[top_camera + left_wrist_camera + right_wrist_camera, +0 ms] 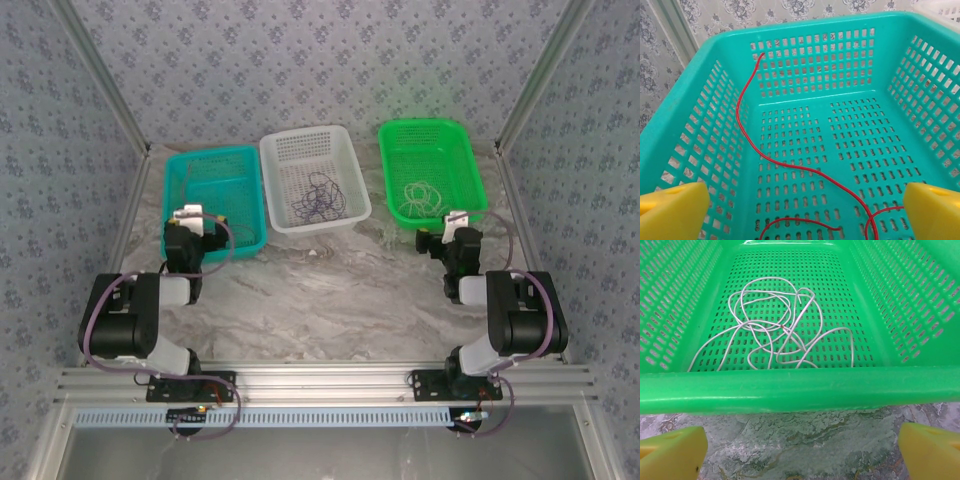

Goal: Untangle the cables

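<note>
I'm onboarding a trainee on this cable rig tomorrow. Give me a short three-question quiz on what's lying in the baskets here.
1. True or false: the red cable lies in the teal basket.
2. What colour is the cable in the white basket?
3. The whitish cable lies in: A the teal basket, B the green basket, C the white basket.

Key: 1 true. 2 dark purple-black; it is the dark cable. 3 B.
</note>
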`<state>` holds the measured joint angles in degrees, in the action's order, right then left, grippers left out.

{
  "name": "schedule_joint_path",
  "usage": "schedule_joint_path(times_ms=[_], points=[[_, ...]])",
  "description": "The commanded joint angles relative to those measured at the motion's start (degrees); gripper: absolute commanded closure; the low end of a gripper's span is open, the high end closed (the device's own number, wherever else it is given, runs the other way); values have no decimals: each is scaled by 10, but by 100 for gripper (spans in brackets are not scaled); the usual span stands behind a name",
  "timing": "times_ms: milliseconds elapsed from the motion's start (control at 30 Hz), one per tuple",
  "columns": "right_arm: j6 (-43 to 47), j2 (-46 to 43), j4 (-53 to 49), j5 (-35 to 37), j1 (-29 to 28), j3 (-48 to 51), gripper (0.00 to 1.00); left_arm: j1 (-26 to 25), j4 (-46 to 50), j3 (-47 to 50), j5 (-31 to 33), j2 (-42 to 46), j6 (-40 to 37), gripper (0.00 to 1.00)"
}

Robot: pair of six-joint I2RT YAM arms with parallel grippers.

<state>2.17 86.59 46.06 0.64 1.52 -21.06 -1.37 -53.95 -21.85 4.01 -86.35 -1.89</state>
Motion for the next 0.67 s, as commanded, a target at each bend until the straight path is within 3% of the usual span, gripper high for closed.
schedule_joint_path(times_ms=[0, 633], points=[[-5, 6, 2, 13, -1, -12, 0, 4, 43, -1, -15, -13, 8, 1], [-6, 6, 0, -11, 6, -14, 0, 5, 54, -8, 4, -14, 17, 1]])
